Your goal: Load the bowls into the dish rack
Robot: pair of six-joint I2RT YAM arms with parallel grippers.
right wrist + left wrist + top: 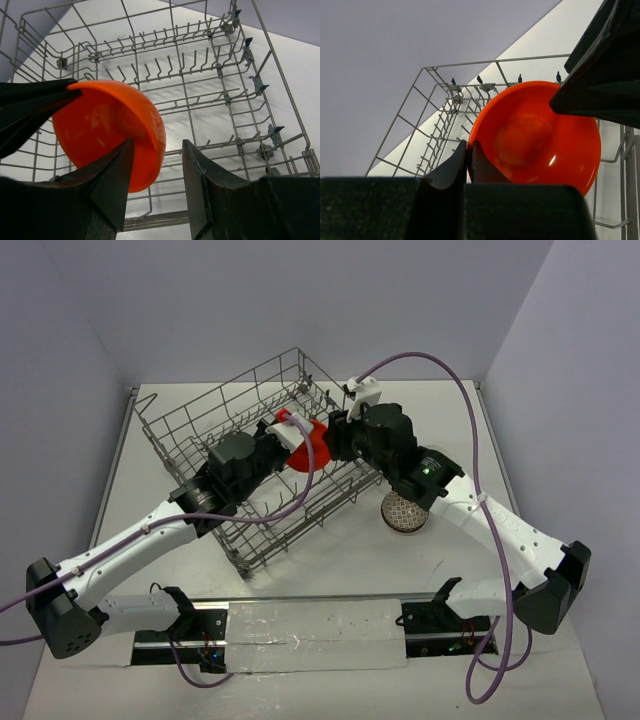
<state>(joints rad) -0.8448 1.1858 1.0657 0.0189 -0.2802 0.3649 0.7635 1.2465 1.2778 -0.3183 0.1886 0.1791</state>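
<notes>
loading step: holds the orange bowl [308, 447] tilted above the dish rack [200, 420], left claw [469, 155] clamped on its rim, right claw [157, 150] apart astride the opposite edge. next, likely: pinch with right, release left, slot between tines.

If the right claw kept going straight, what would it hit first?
Probably the orange-red round bowl, its rim between the open fingers of the right gripper; the grey wire dish rack lies behind.

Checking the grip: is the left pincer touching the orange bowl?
Touching. The left wrist view shows the left pincer shut on the rim of the orange bowl, one finger on each side.
</notes>
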